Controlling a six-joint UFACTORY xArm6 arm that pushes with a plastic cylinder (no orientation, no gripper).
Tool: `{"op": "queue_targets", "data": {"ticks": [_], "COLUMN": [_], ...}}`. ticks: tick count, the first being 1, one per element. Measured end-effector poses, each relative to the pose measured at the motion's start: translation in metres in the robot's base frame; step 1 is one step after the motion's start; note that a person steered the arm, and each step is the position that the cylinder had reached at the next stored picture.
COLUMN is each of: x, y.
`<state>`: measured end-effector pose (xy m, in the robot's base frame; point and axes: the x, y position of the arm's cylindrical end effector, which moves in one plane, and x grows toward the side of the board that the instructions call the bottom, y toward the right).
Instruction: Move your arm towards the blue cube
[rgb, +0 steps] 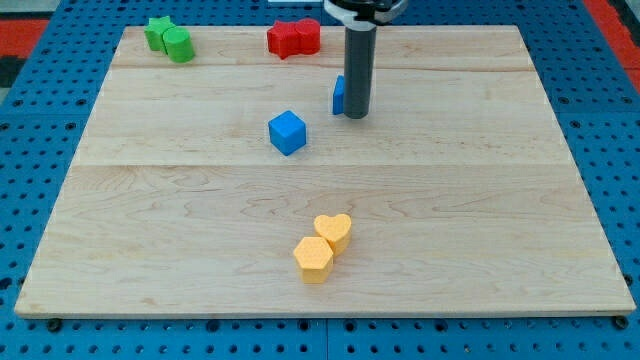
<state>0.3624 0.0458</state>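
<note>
Camera view: pale wooden board (480, 240) on a blue pegboard. The blue cube (287, 132) sits just above the board's centre. My tip (357, 115), a bare rod with no jaws, stands to its right, touching a second blue block (339, 94). The cube looks light, rigid and easily slid; push a flat face squarely.
</note>
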Motion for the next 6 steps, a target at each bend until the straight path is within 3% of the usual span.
{"op": "queue_targets", "data": {"ticks": [2, 4, 6], "x": [0.077, 0.083, 0.080], "y": [0.016, -0.032, -0.040]}}
